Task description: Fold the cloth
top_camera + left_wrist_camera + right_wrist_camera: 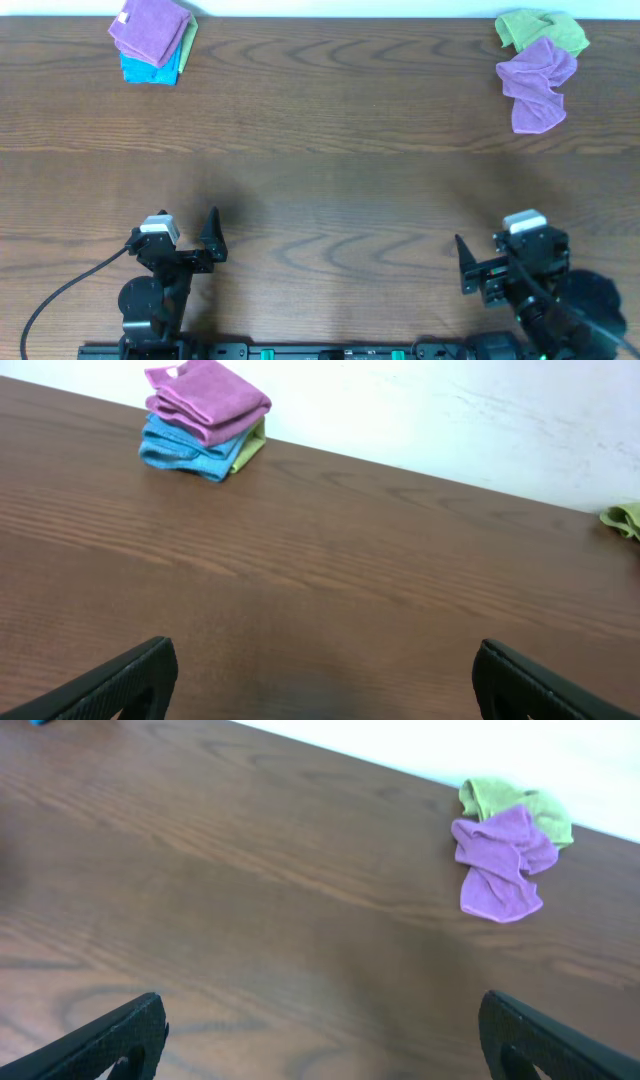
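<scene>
Mauve cloth (208,398) lies folded, well apart from left claw (325,675).

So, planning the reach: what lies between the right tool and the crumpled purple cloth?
Only bare table between right tool and cloth, per right wrist and overhead views.

- A dark brown wooden surface (320,150) fills nearly every view, its grain running in long wavy lines from side to side.
- Behind its far edge stands a plain white wall (450,410) (faint grey scuffs show on it in the left wrist view).
- From overhead the wall is a thin pale strip at the top.
- The light is soft and even, with a dull sheen on the wood.
</scene>
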